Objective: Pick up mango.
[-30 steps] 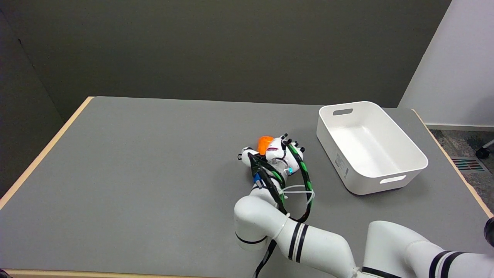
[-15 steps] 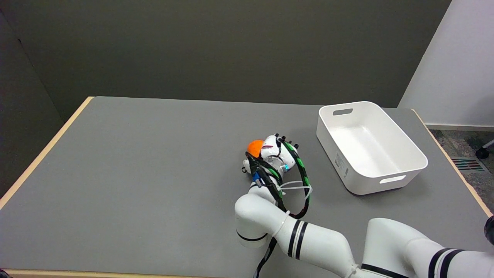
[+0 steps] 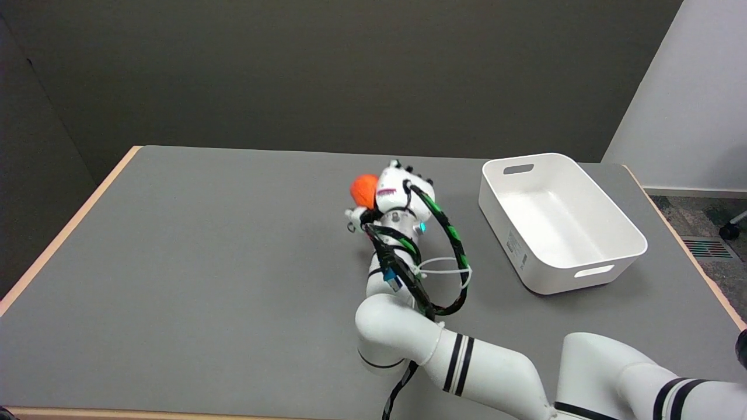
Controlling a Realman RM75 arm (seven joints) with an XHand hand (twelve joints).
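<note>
The mango (image 3: 364, 189) is a small orange fruit, only partly visible at the left side of my right hand (image 3: 392, 197). The hand grips it with its fingers curled around it, and much of the fruit shows to the left of the white palm. Hand and mango are raised above the grey table (image 3: 204, 262), near its middle, with the forearm rising from the lower right.
A white plastic bin (image 3: 557, 219) with handle cut-outs stands on the table to the right of the hand. The table's wooden edge (image 3: 64, 233) runs along the left side. Black and green cables (image 3: 449, 251) loop off the wrist.
My right hand has lifted up and moved to the left and farther back, carrying the mango with it off the table surface.
</note>
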